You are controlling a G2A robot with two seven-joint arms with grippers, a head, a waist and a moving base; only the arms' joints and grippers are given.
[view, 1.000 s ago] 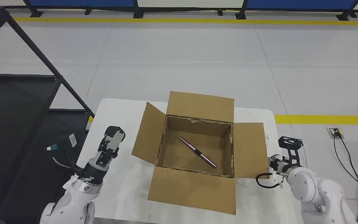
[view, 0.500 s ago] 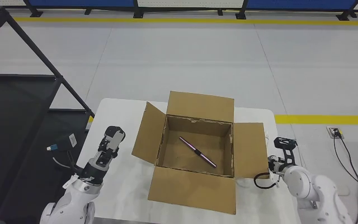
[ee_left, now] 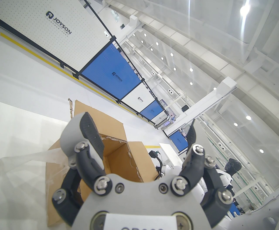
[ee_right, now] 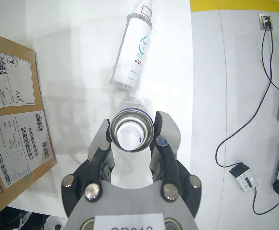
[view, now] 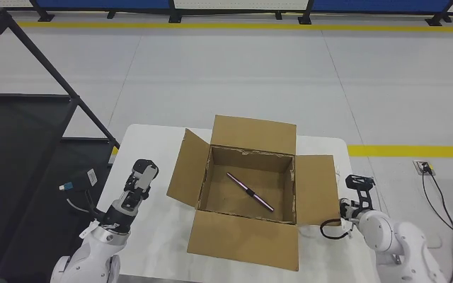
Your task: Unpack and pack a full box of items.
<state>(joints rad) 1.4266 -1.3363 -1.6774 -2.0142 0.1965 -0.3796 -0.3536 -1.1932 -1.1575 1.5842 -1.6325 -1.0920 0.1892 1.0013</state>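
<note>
The open cardboard box (view: pixel 253 133) stands mid-table (view: pixel 159 152) and contains one dark pen (view: pixel 249 192), lying diagonally on its floor. Right gripper (ee_right: pixel 132 128): fingers opening around an upright metal can (ee_right: pixel 130 135), right of the box, near a clear spray bottle (ee_right: pixel 131 51) lying flat. Left gripper (ee_left: pixel 139 127): fingers spread, holding nothing.

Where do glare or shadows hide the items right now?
Left wrist view: ceiling lights flare, no item hidden. Right wrist view: soft shadows on the table, can and bottle plain. Top view: box interior slightly shaded, pen clear.
</note>
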